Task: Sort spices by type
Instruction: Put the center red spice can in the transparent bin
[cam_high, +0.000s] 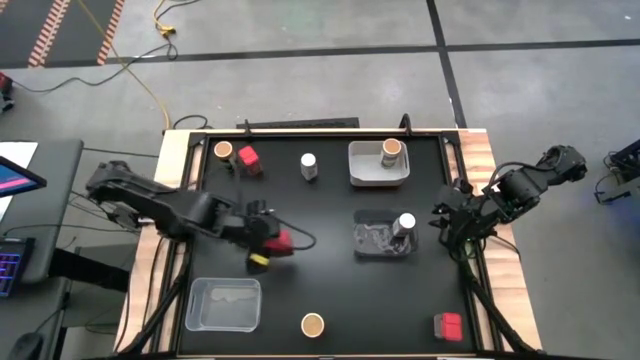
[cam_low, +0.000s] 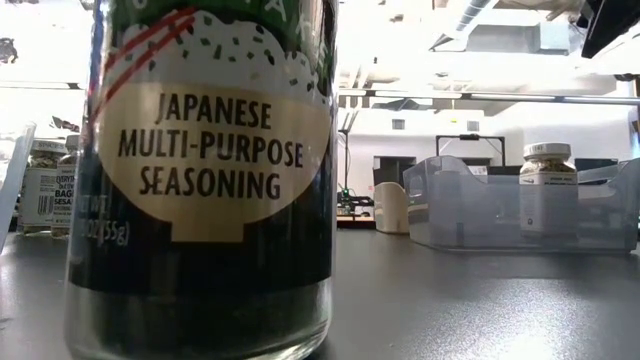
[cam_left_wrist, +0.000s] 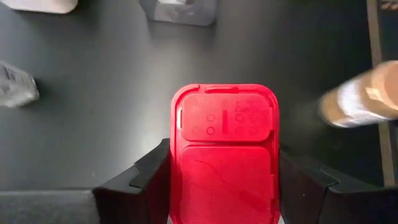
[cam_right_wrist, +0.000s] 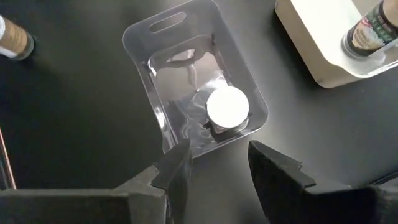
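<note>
A: Edges and free surface?

B: Left gripper (cam_high: 272, 240) at centre-left, jaws pinching a red box (cam_left_wrist: 225, 155). Right gripper (cam_high: 447, 222) at the table's (cam_high: 330, 210) right edge, jaws spread, holding nothing. Open black surface lies mid-table and along the near centre.

A: Counts?

B: High view: 3 red boxes, the held one, 1 at far left (cam_high: 248, 160), 1 at near right (cam_high: 448, 326). 2 white-lidded jars: 1 loose (cam_high: 309, 166), 1 in the centre clear tray (cam_high: 383, 235). 3 cork-topped jars: far left (cam_high: 223, 150), near centre (cam_high: 312, 324), and inside the white tray (cam_high: 379, 164). 1 more clear tray (cam_high: 224, 304), near left.

A: View differences?

B: Only the low view reads a label: "Japanese Multi-Purpose Seasoning" on a close jar (cam_low: 205, 170).
</note>
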